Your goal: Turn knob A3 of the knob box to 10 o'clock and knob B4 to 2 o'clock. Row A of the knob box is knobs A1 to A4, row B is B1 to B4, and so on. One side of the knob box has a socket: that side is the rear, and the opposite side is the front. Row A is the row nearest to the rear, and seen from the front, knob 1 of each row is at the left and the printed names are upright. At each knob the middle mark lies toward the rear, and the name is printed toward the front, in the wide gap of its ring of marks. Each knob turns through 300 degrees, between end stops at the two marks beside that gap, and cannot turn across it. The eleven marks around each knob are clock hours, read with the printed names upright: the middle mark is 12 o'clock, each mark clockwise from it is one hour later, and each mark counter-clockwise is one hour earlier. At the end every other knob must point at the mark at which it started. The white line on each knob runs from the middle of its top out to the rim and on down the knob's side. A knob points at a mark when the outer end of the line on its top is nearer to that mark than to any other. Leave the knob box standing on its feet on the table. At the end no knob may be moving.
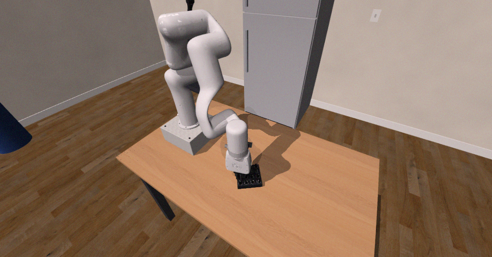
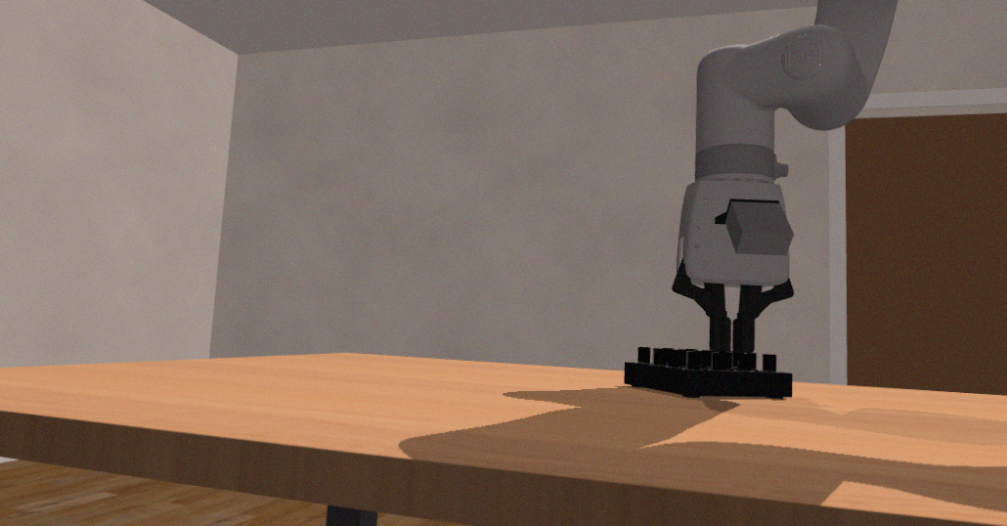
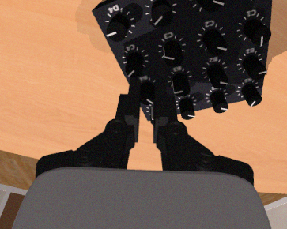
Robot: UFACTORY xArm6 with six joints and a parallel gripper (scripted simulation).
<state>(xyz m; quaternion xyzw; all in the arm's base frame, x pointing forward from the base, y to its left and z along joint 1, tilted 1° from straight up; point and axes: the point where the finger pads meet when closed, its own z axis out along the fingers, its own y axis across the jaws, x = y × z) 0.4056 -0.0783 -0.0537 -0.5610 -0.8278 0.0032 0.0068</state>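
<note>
The black knob box (image 1: 250, 187) (image 2: 739, 384) (image 3: 148, 37) stands on its feet on the table. In the wrist view its rear row A is lowest and the names appear upside down. My gripper (image 2: 731, 342) (image 3: 147, 92) points down, with its narrow-set fingers on both sides of knob B4 (image 3: 148, 93), and is shut on it. The line of B4 shows toward the lower right, roughly rearward and toward column 3; its exact mark is hidden. Knob A3 (image 3: 186, 107) is untouched, its line toward the A2 side; its exact mark is unclear. A4 is mostly hidden by the right finger.
Knob B3 (image 3: 180, 83) stands close beside the right finger, and knob C4 (image 3: 134, 63) close ahead of the left fingertip. Other knobs stand around them. The arm's base (image 1: 177, 140) is at the table's back left. A fridge (image 1: 275, 62) stands behind the table (image 1: 309, 193).
</note>
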